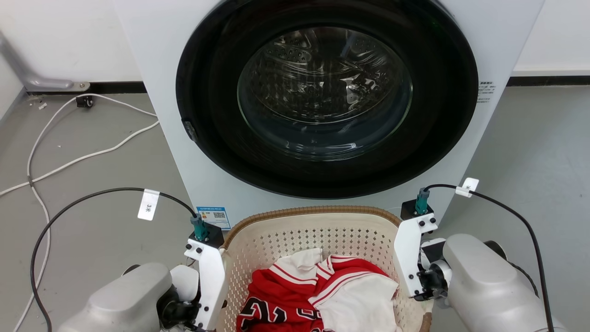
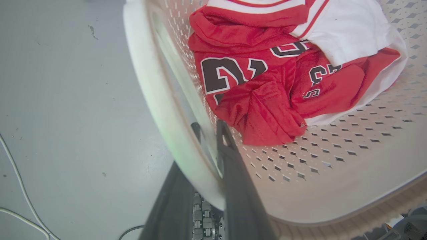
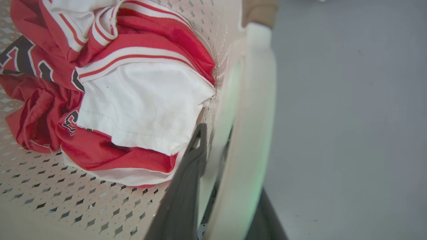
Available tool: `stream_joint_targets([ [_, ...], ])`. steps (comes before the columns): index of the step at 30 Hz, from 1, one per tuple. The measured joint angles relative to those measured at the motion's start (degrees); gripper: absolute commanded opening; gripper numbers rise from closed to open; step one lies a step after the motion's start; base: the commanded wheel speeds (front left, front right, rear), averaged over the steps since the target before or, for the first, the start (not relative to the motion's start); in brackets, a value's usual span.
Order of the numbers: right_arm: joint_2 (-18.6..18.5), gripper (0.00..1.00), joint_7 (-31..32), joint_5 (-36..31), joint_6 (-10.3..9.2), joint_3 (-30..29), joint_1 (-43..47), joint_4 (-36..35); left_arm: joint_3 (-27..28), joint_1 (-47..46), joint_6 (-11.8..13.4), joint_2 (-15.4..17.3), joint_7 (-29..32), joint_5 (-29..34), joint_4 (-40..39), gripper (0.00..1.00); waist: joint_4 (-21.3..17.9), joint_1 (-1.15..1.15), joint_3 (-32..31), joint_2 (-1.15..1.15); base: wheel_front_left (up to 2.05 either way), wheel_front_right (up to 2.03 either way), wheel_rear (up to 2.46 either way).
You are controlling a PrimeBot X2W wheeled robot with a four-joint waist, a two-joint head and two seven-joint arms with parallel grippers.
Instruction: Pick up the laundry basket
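Observation:
The laundry basket (image 1: 313, 213), cream and perforated with a brown woven-look rim, stands on the floor just before the washing machine. It holds red and white jerseys (image 1: 318, 290). In the left wrist view my left gripper (image 2: 208, 128) straddles the basket's white side handle (image 2: 156, 100), one finger inside the wall and one under the handle, shut on it. In the right wrist view my right gripper (image 3: 213, 136) clamps the opposite white handle (image 3: 253, 133) the same way. In the head view both wrists flank the basket and hide the fingertips.
The white washing machine (image 1: 152, 55), its round glass door (image 1: 322, 92) shut, rises right behind the basket. White cables (image 1: 69, 161) trail across the grey floor at the left. Black wrist cables arc beside both arms. Open floor lies left and right.

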Motion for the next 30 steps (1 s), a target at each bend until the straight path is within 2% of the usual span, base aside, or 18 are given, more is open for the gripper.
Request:
stream_joint_targets([
  [30, -0.47, 0.0, -1.31, 4.21, -0.01, 3.86, 0.0, 1.48, -0.1, -0.07, -0.08, -1.01, -0.86, 1.08, 1.16, 0.0, 0.21, 0.0, -0.57, 0.0, 0.0, 0.0, 0.0],
])
